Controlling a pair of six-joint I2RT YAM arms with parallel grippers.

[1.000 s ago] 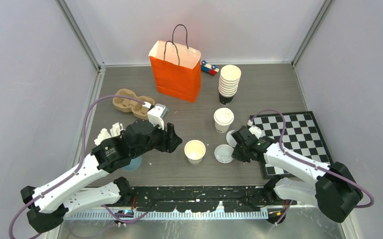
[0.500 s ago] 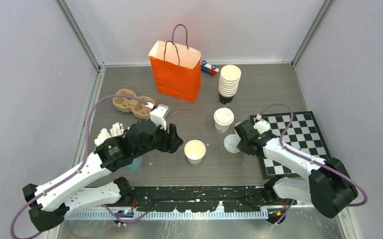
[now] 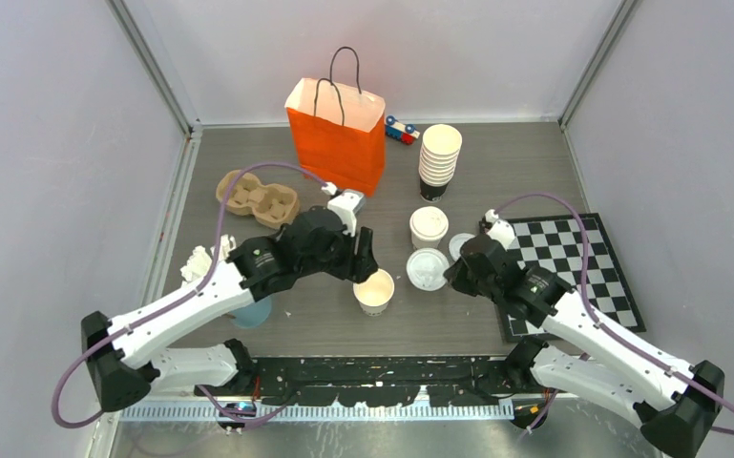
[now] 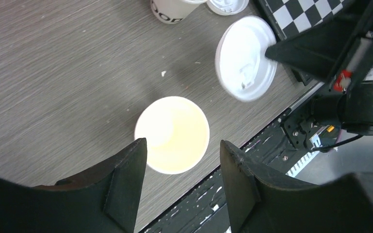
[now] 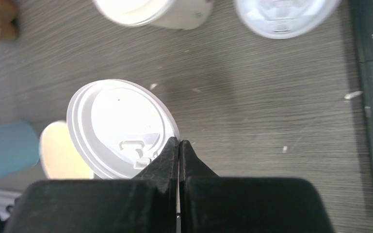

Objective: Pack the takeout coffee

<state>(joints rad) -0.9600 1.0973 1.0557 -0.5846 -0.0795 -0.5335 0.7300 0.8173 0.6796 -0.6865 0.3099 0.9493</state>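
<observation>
1. Open cup [image 3: 373, 289] stands upright well in front of the bag [image 3: 336, 143], on the arms' side. Its cream inside shows and it has no lid on.
2. The left gripper [image 4: 183, 145] hangs over that cup with its fingers spread wide, one on each side of the rim. It looks on its way to take the edge of the lid in the other gripper, though I can't tell whether the finger on the left in its own wrist view touches the cup; the other finger stands clear of it.
3. The right gripper [image 5: 178, 141] is pinched tight on the edge of a lid [image 5: 121, 127]. It holds the lid tilted in the air, in front of the bag and a little to its right, close by the open cup. Gripping the rim alone leaves the face free to be pressed down.
4. A lidded cup [image 3: 429, 229] stands between the held lid and the bag and looks finished. A spare lid [image 3: 461, 246] lies flat just to its right.
5. The carrier [image 3: 258, 198] sits off the bag's left corner with no cups in it.
6. To my eye capping is under way and packing not begun. The lid needs levelling and centring over the rim, since a skewed press could tip so light a cup.
</observation>
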